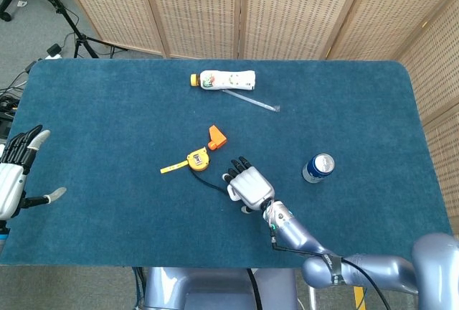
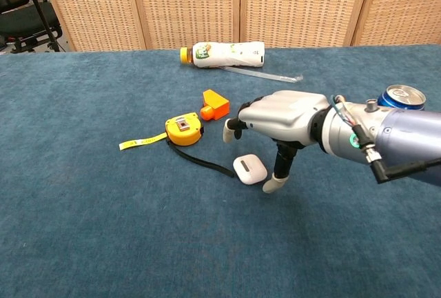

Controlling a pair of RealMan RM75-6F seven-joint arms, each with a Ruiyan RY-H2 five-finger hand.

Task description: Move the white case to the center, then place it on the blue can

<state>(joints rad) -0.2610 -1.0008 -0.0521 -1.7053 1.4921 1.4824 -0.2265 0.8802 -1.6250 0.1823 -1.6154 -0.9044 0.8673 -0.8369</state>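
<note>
Wicker screens stand behind a blue-carpeted surface (image 2: 83, 229), and all eyes go to the white case (image 2: 250, 169) lying flat near the middle of it, toward the front edge. Right over it hangs the right robot hand (image 2: 275, 122), palm down, fingers spread forward and the thumb reaching down just beside the case's right edge; nothing is grasped, and whether the thumb touches the case cannot be told. From the head view, that right robot hand (image 1: 247, 184) covers most of the case, only a sliver of white peeking out at its left side. Just left of the case runs the black strap of a yellow tape measure (image 2: 183, 129), its yellow tape pulled out a little to the left. Beside that sits a small orange block (image 2: 216, 104). Over to the right, well apart from the case, stands the blue can (image 1: 318, 167), upright. At the back lies a white bottle (image 2: 224, 54) with a yellow cap, on its side. Far off at the left edge, the left robot hand (image 1: 16, 177) hangs open, holding nothing.
</note>
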